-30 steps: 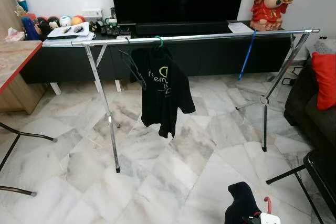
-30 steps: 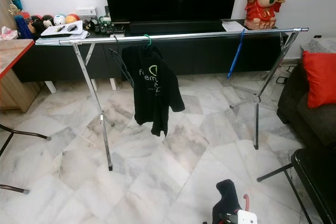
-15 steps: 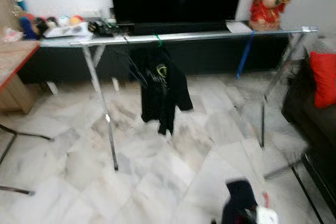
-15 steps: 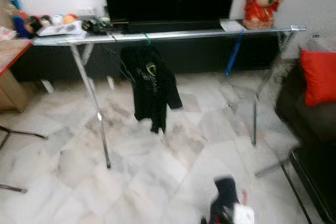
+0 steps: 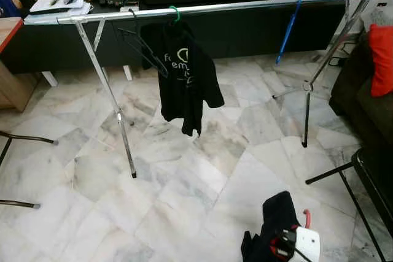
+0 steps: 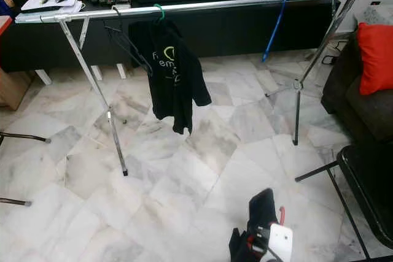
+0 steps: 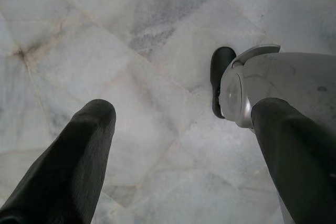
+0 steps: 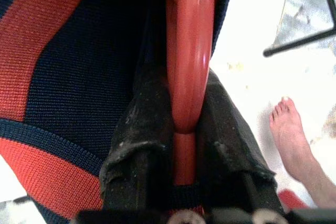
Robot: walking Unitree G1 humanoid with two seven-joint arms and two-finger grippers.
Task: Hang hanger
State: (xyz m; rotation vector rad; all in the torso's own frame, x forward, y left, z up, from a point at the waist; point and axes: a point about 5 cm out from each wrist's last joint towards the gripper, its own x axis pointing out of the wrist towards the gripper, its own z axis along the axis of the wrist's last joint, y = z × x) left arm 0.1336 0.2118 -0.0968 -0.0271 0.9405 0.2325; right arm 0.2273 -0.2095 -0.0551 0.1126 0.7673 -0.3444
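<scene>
A long silver clothes rail (image 5: 245, 5) stands across the room ahead. On it hang a black T-shirt (image 5: 184, 75) by a green hanger hook (image 5: 174, 11), an empty black hanger (image 5: 142, 46) and a blue hanger (image 5: 287, 29). My right gripper (image 8: 178, 124) is shut on a red hanger (image 8: 191, 51) that carries a navy and red striped garment (image 8: 68, 61). That bundle is held low at the front right, where the dark garment (image 5: 276, 216) and red hook (image 5: 306, 218) show well short of the rail. My left gripper (image 7: 184, 114) hangs open over the marble floor.
A dark TV cabinet (image 5: 245, 29) runs behind the rail. A sofa with a red cushion (image 5: 382, 59) and a black frame (image 5: 362, 176) stand on the right; a wooden table (image 5: 9, 59) and thin metal legs (image 5: 24, 139) on the left. A person's bare foot (image 8: 291, 135) is nearby.
The camera has moved forward and tipped down, so the rail sits higher and closer in view. The red hanger stays held low in my right gripper.
</scene>
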